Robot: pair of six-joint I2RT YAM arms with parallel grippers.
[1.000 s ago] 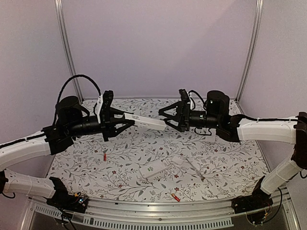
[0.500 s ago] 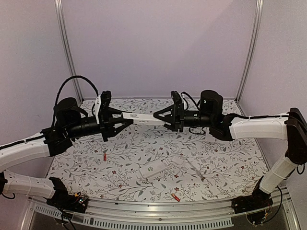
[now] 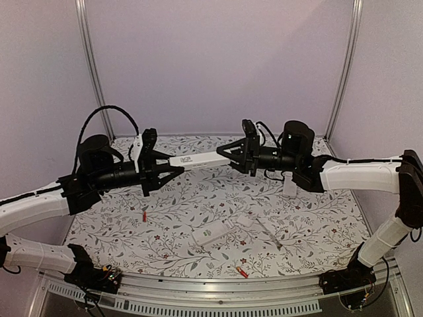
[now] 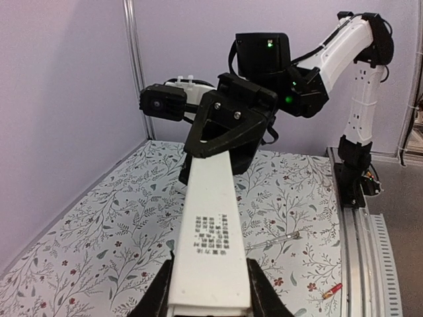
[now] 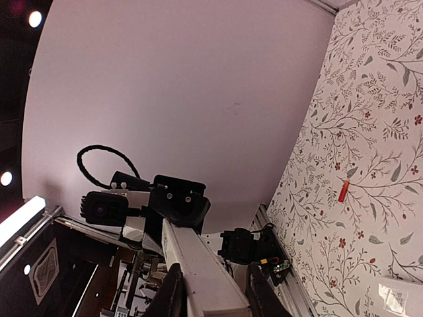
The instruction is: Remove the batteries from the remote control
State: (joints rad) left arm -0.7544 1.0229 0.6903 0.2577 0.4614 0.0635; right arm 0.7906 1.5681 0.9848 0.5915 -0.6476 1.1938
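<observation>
The left gripper holds one end of the white remote, up in the air, lying long-ways left to right. The right gripper pinches the other end. A red battery lies below on the table.

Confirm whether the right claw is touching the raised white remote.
Touching. Right wrist view: the right claw presses against both sides of the remote.

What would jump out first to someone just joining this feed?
A white remote hangs in mid-air over the table, gripped at its ends by the left gripper and the right gripper. Below, a clear plastic box lies near centre, with a red battery to its left.
</observation>
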